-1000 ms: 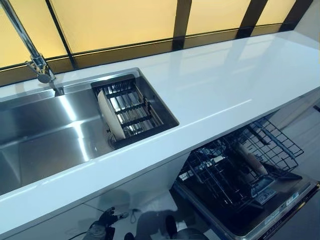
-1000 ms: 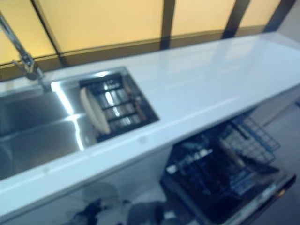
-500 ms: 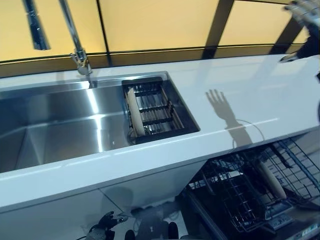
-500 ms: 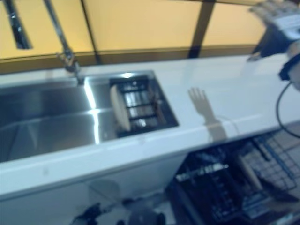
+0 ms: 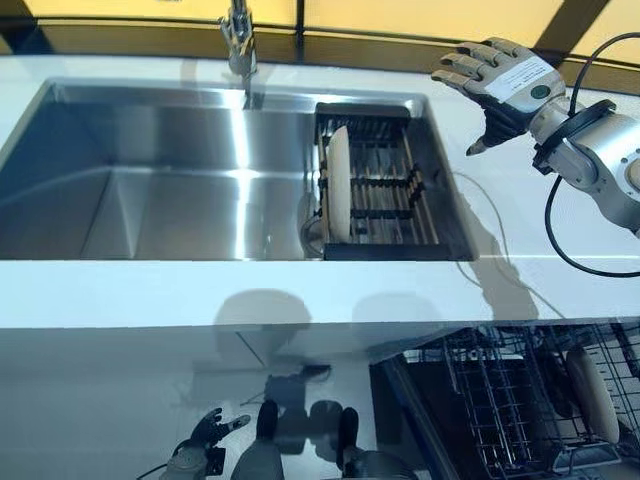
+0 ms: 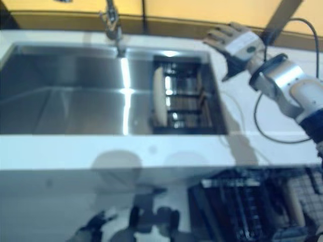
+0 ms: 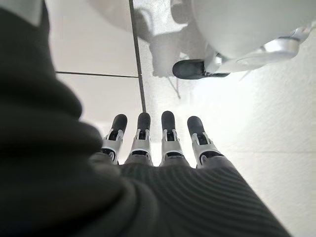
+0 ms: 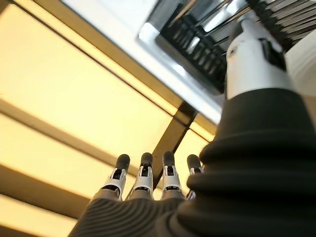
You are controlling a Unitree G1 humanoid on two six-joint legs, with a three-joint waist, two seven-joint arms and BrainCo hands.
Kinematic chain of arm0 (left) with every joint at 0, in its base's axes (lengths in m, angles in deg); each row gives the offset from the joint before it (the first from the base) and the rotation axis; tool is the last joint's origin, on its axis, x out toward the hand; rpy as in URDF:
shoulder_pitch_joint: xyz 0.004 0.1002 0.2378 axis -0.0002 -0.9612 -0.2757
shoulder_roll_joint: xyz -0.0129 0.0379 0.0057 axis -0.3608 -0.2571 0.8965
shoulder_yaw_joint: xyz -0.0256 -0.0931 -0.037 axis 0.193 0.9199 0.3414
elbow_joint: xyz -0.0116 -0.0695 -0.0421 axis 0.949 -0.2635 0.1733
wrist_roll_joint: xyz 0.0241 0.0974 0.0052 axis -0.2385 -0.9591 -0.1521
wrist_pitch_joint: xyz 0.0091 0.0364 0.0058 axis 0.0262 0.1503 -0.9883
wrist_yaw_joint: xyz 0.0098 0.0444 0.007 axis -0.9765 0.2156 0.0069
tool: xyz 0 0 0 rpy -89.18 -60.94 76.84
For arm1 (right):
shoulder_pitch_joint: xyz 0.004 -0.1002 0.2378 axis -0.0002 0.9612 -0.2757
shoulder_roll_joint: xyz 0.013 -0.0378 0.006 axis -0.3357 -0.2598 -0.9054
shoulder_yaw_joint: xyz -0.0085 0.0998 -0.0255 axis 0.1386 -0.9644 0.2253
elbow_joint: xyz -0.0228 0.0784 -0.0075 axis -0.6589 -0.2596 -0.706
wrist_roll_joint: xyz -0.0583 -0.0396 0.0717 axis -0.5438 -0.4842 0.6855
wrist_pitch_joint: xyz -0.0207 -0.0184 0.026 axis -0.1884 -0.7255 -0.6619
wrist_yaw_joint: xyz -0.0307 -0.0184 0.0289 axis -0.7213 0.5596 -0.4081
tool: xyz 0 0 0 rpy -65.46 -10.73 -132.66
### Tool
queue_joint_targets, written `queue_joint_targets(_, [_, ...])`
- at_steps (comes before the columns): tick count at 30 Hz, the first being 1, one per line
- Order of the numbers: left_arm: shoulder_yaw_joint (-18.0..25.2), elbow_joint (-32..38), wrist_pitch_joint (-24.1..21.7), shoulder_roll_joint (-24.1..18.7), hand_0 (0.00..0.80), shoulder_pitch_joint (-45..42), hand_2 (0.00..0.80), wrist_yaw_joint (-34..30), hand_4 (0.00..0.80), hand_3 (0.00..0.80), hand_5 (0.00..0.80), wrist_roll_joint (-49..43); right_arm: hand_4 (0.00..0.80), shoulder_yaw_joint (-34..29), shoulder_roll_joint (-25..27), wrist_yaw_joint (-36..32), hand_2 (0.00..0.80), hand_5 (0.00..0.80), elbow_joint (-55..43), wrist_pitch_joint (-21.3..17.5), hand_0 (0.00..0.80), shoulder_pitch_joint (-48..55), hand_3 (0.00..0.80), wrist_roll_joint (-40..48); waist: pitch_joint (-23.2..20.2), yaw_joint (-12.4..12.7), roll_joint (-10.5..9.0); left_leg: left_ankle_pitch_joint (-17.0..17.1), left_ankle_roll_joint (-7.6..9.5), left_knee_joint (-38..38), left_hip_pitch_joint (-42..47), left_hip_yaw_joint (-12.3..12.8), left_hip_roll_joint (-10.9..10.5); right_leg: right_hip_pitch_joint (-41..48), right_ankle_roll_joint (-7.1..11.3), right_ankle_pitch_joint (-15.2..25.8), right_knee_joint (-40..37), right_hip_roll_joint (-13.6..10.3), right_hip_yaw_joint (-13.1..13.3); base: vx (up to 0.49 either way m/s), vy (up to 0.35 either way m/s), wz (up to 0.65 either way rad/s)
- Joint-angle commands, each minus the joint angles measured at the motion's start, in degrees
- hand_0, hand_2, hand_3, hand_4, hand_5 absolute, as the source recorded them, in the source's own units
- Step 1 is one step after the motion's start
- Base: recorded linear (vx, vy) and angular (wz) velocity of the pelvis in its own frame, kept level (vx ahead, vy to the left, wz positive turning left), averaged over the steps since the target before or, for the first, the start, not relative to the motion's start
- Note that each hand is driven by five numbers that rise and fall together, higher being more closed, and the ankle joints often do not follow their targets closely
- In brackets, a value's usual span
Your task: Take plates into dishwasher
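We are holding our right hand (image 5: 505,85) spread wide above the counter (image 5: 300,290), just right of the sink (image 5: 150,190). A plate (image 5: 338,185) is standing upright in the sink's rack (image 5: 400,195). Our left hand (image 5: 205,432) is hanging relaxed below the counter, fingers straight.

plate (image 5: 338,184) upright in rack (image 5: 385,186) | rack in sink's (image 5: 150,180) right end | dishwasher basket (image 5: 520,410) below right
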Motion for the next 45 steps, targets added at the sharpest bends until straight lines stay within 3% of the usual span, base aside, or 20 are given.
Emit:
queue_joint_targets(1, [2.03, 1.05, -3.23, -2.07, 0.000, 2.20, 0.000, -0.85, 0.000, 0.000, 0.000, 3.03, 0.000, 1.83, 0.24, 0.84, 0.000, 0.000, -0.05, 0.63, 0.000, -7.66, 0.000, -1.06, 2.26, 1.65, -3.11, -0.24, 0.40, -0.24, -0.77, 0.05, -0.40, -0.53, 4.60, 2.10, -0.08, -3.02, 0.61, -0.018, -0.014, 0.18])
queue_joint_targets(45, [2.88, 2.07, -3.16, -1.76, 0.000, 2.55, 0.000, -1.27, 0.000, 0.000, 0.000, 5.16, 0.000, 2.51, -5.72, -5.62, 0.000, 0.000, -9.24, 3.88, 0.000, -12.51, 0.000, -1.49, 2.81, 3.16, -4.01, -0.42, 0.48, -0.24, -2.04, 0.10, -0.72, -1.27, 4.70, 1.52, -0.08, -2.94, -0.26, -0.001, 0.000, 0.01])
